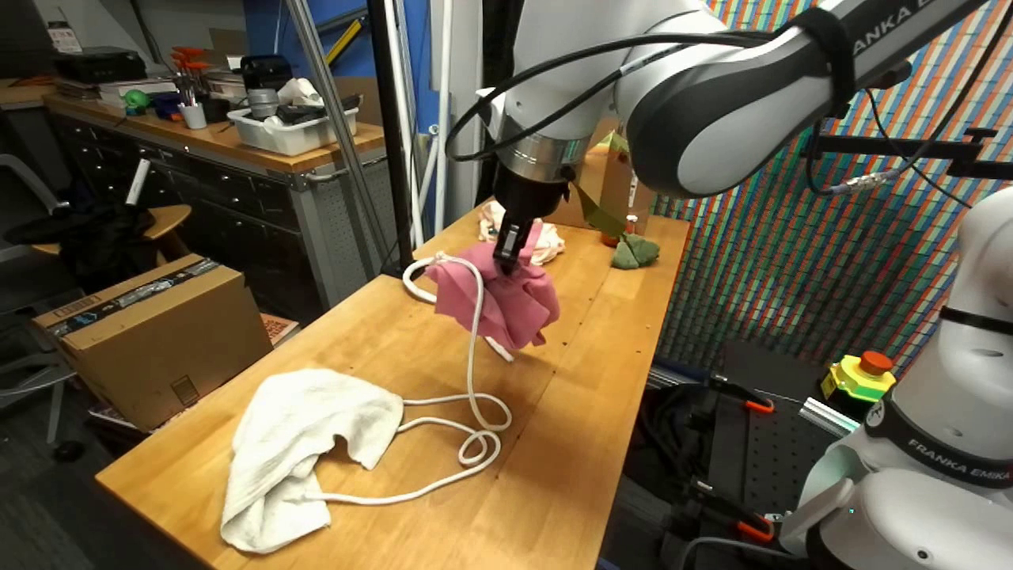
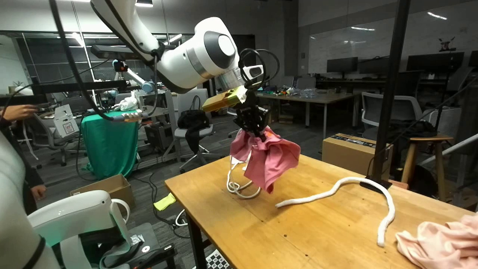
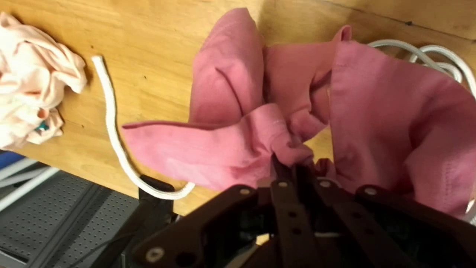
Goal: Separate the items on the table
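My gripper (image 1: 507, 265) is shut on a pink cloth (image 1: 514, 305) and holds it above the wooden table. The bunched cloth hangs in folds in both exterior views (image 2: 270, 160), and the jaws pinch a fold of it in the wrist view (image 3: 230, 149). A white cloth (image 1: 309, 419) lies near one table end. A thin white cord (image 1: 473, 340) coils beside it and rises past the pink cloth; I cannot tell where its upper end lies. A thick white rope (image 2: 336, 188) lies curved on the table. A peach cloth (image 2: 440, 239) lies crumpled beyond the rope.
A dark upright pole (image 2: 386, 93) stands at the table (image 2: 291, 239) edge near the thick rope. A green cloth (image 1: 635, 251) and a cardboard box (image 1: 613, 186) are at the table's far end. Another carton (image 1: 158, 336) stands beside the table.
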{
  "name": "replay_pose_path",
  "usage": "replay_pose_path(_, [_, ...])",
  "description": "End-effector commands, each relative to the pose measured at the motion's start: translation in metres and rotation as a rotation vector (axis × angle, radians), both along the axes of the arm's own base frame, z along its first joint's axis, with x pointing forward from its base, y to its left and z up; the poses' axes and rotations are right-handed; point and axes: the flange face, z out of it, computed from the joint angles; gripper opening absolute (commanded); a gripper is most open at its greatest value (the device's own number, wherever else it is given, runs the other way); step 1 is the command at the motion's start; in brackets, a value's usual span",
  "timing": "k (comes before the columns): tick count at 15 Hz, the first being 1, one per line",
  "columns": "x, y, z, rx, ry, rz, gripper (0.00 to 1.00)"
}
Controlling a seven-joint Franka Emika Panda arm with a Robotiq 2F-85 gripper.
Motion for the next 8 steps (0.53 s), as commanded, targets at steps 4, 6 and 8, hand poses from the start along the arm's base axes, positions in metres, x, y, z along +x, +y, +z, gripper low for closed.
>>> replay_pose_path(4, [-0.012, -0.074, -0.018, -0.089, 0.04, -0.174, 0.06])
replay_pose_path(6, [-0.015, -0.094, -0.031, -0.117, 0.065, -0.222, 0.06])
replay_pose_path(8, [-0.019, -0.114, -0.041, -0.132, 0.098, -0.27, 0.06])
